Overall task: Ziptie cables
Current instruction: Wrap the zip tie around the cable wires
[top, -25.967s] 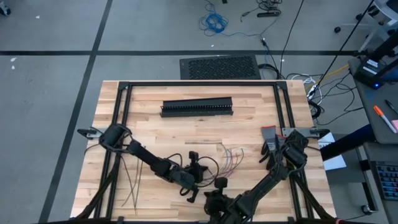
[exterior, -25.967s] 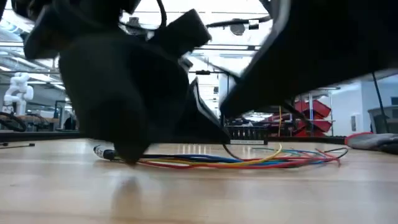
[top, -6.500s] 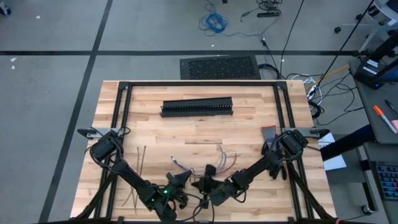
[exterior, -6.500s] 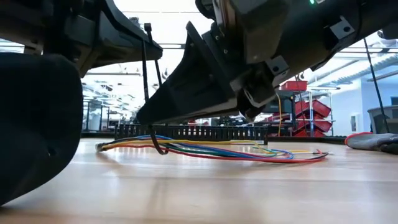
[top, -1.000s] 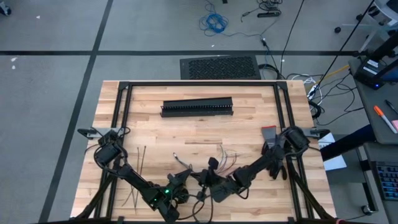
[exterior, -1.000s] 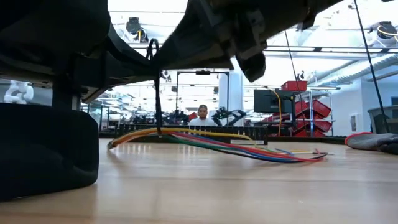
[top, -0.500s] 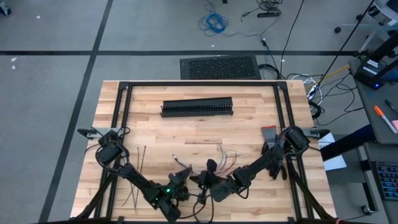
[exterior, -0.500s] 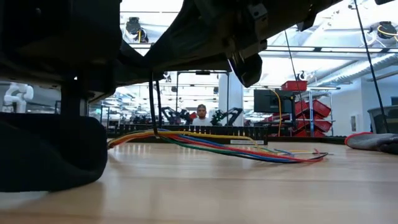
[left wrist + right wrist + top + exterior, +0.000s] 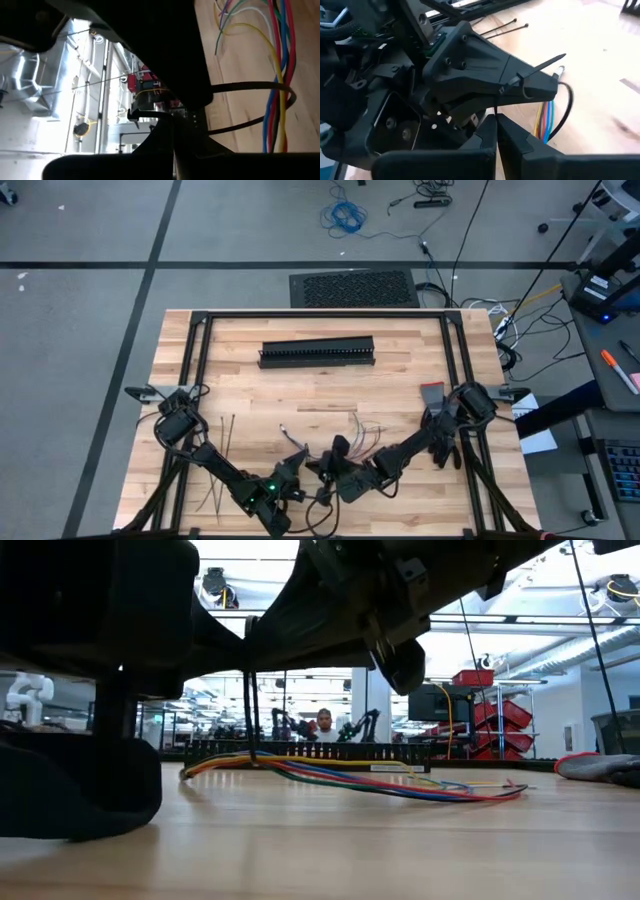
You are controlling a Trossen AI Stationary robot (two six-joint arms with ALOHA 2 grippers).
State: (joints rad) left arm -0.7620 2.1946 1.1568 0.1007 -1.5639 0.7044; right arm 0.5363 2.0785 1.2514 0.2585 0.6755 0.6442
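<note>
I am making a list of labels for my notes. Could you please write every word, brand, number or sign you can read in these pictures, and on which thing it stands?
None can be read.
Black duct: no print shows.
Paper sheet beside the table's right edge: too small to read.
Red bins in the room behind: no label can be made out.
</note>
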